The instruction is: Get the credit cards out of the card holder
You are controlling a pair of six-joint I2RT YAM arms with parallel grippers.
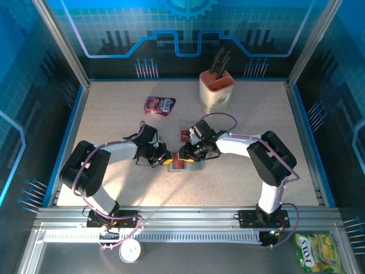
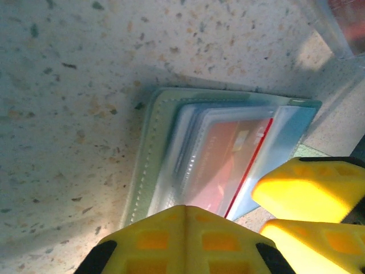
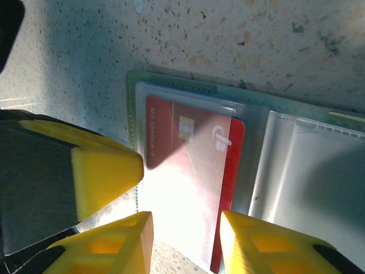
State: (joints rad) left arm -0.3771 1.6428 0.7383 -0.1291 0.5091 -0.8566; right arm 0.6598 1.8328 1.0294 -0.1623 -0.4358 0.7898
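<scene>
Glare washes out the red card (image 3: 194, 148) lower down

On the red card (image 3: 171, 134), seen through a clear sleeve of the card holder (image 3: 132, 103) in my right wrist view, a line of small white characters ran along one long edge. It seemed to start with "NO", but the digits after it were too fine for me to read. Beside the chip sat a white curled logo, something like a "J" or an "f".

The purple pouch (image 1: 159, 105) towards the counter's (image 1: 114, 114) far edge carried white lettering too small to read. So did the yellow-green bag (image 1: 317, 252) lying beyond the counter's near right corner.
</scene>
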